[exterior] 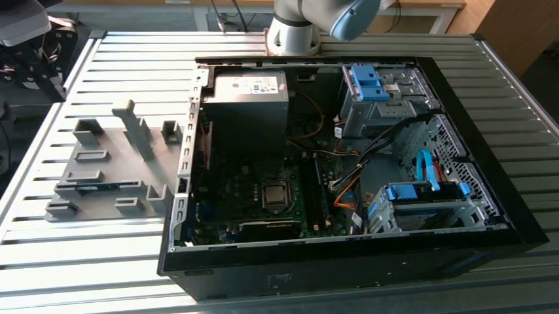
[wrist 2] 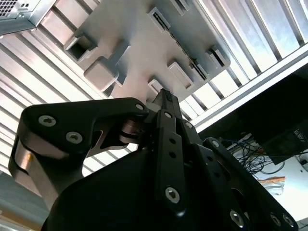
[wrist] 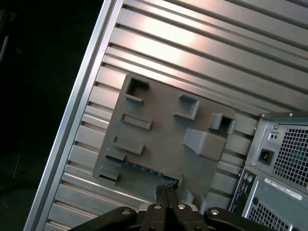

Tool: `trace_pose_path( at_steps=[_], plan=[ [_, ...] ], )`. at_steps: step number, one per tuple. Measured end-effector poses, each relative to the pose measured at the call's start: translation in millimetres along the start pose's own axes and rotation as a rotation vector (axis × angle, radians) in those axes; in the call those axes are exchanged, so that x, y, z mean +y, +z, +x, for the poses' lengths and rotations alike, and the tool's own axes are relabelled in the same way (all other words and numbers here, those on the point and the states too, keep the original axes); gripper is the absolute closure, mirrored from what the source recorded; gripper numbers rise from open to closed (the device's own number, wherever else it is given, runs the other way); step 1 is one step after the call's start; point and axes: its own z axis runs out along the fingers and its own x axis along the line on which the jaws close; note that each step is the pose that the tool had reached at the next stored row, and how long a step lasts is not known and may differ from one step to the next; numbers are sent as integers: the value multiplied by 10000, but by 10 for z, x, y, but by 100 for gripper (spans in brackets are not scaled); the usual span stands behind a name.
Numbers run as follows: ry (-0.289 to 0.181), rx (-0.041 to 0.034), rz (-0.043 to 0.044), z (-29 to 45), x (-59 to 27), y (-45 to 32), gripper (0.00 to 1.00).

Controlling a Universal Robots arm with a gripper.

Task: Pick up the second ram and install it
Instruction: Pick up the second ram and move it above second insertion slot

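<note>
One stick, the second ram (wrist: 144, 168), lies untouched in the grey slotted holder (wrist: 159, 139) on the counter (wrist: 192, 57), the empty pincer (wrist: 166, 190) poised above it, pinched shut, with pickup and installation not yet done.

The second ram (exterior: 94, 188) is blue-green, holder (exterior: 131, 171) grey, table (exterior: 88, 275) ribbed silver, case (exterior: 349, 275) black.
</note>
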Motion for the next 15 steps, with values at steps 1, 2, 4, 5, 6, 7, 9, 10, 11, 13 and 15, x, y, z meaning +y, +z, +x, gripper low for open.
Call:
trace_pose_path(
  at_steps=[1, 2, 4, 5, 6, 7, 9, 10, 11, 13, 15],
  plan=[
    [-103, 1, -1, 5, 2, 1, 89],
    [-199, 2, -2, 9, 3, 1, 89],
    [-376, 4, -2, 16, 6, 2, 89],
    [-467, 6, -3, 19, 6, 1, 89],
    [-558, 7, -4, 21, 7, 1, 89],
    [-643, 7, -5, 25, 9, 2, 89],
    [-804, 9, -6, 32, 11, 2, 89],
    [-879, 11, -6, 35, 12, 2, 89],
    [-955, 12, -7, 39, 13, 2, 89],
    [-1093, 13, -8, 47, 16, 2, 89],
    [-1237, 15, -8, 56, 19, 2, 89]
  ],
)
